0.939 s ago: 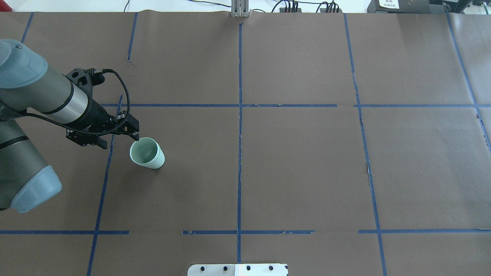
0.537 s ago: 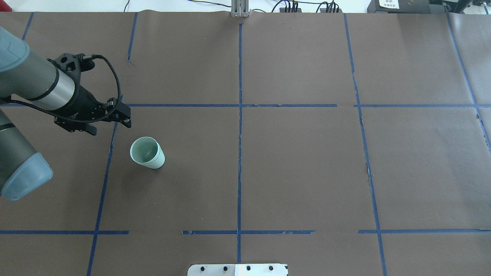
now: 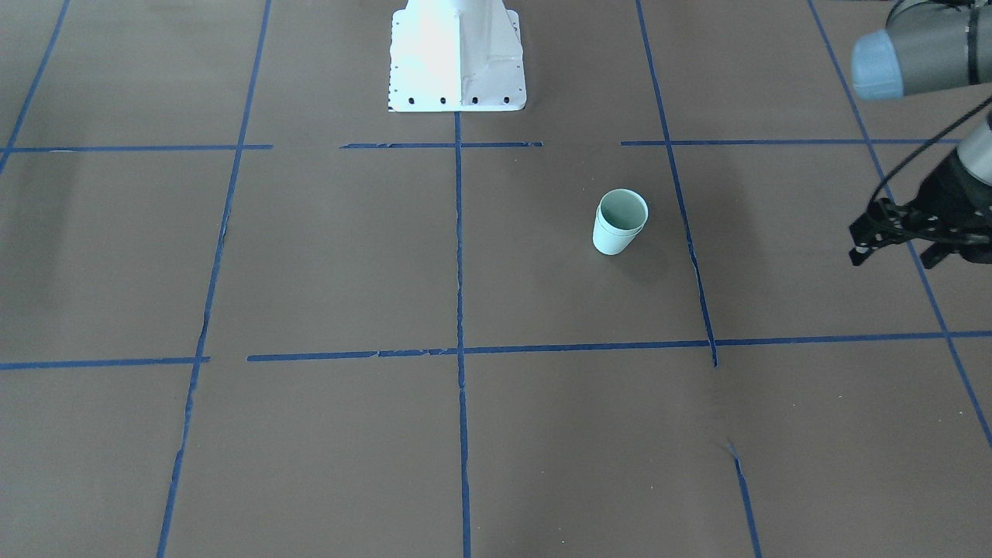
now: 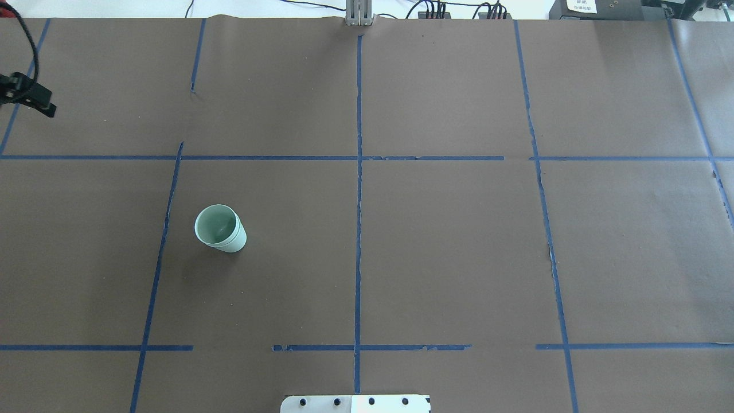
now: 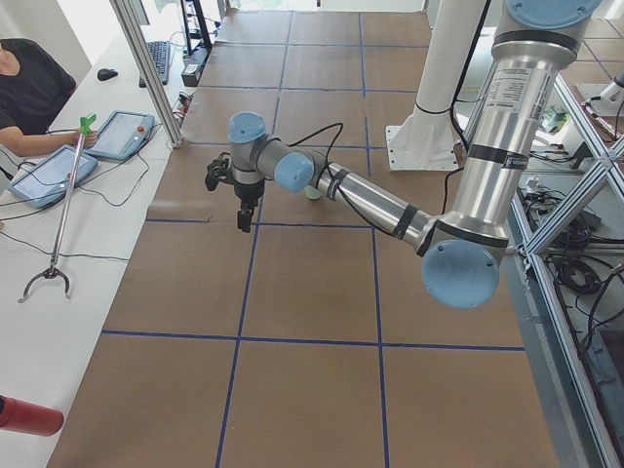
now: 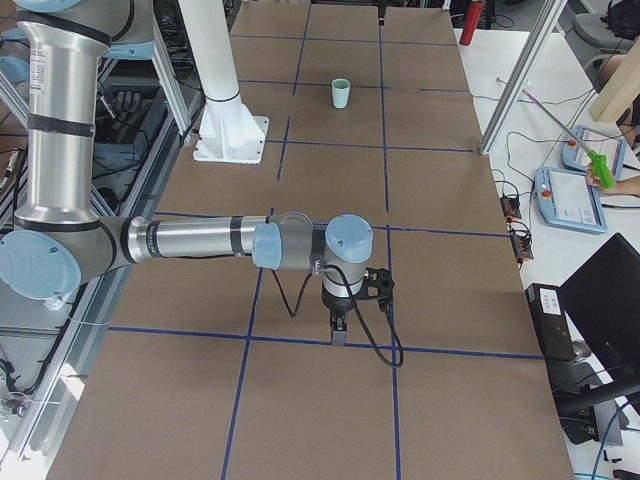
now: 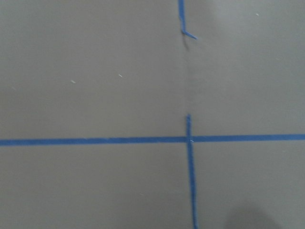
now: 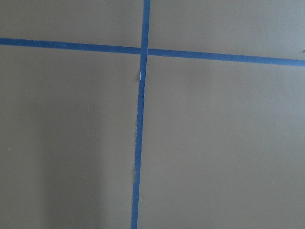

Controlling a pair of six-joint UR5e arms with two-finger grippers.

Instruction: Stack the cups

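Brown-papered table holds the nested cups [image 4: 219, 228] upright left of centre, nearer the left gripper [image 3: 891, 254], fingers apart by the left edge, than the right gripper [image 6: 338, 336], also open, toward the right edge.

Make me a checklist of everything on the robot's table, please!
Surface: brown paper marked with blue tape lines.
Job's things: two green cups, one sitting inside the other, standing upright.
Clutter: nothing seen.
Claws: left claw is open and empty, off to the side, away from the cups. Right claw points down over the paper; it is open.
Cables: black cable loops by the left claw; a second cable hangs by the right claw; plugs sit at the table's far edge.
Surroundings: white robot base; a person with tablets at a side desk.
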